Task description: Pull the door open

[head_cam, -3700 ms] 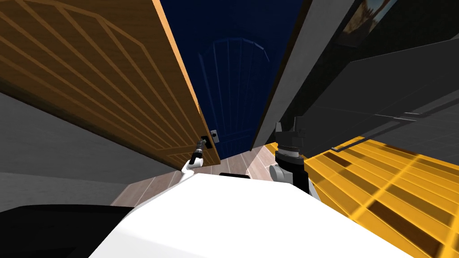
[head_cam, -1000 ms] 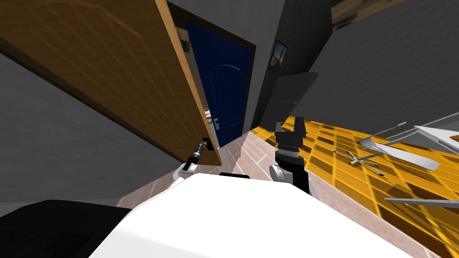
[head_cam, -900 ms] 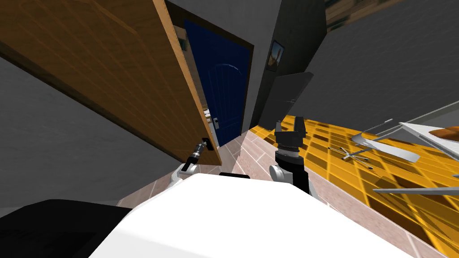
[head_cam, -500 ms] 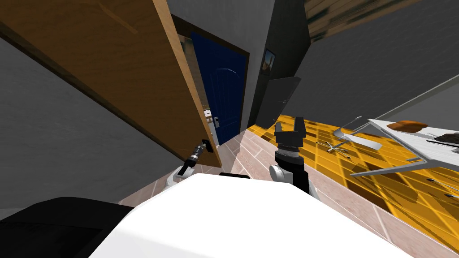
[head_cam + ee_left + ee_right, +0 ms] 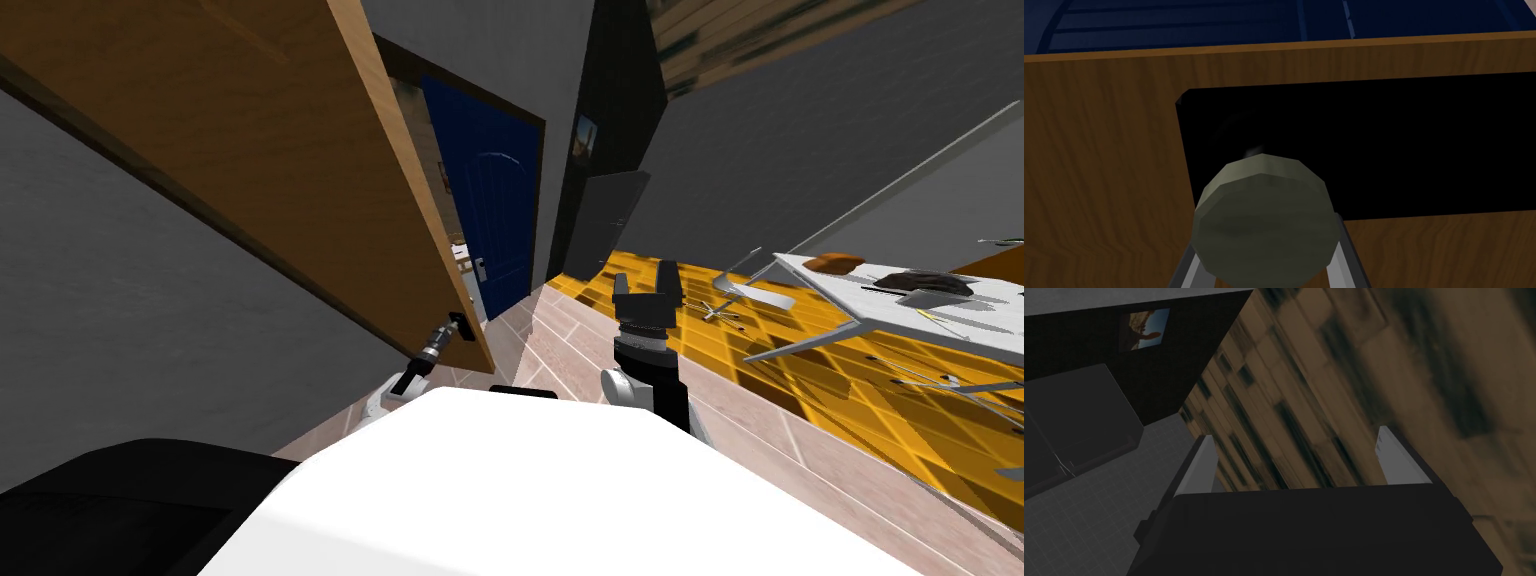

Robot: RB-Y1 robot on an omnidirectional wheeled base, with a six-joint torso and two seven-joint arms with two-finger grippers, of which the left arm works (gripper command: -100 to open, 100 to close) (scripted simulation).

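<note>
Head view is showing the brown door (image 5: 250, 150) standing ajar on the left, the left end effector (image 5: 460, 327) clenching the round grey-green knob (image 5: 1264, 220) near its free edge, and the right end effector (image 5: 648, 285) hovering released, left of a white desk (image 5: 850, 290).

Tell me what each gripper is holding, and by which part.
The left gripper is shut on the brown door's round knob, fingers pressing its sides. The right gripper is open, empty.

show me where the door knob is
In the left wrist view the knob sits on a black plate on the brown door, near its free edge, clamped in the left gripper.
</note>
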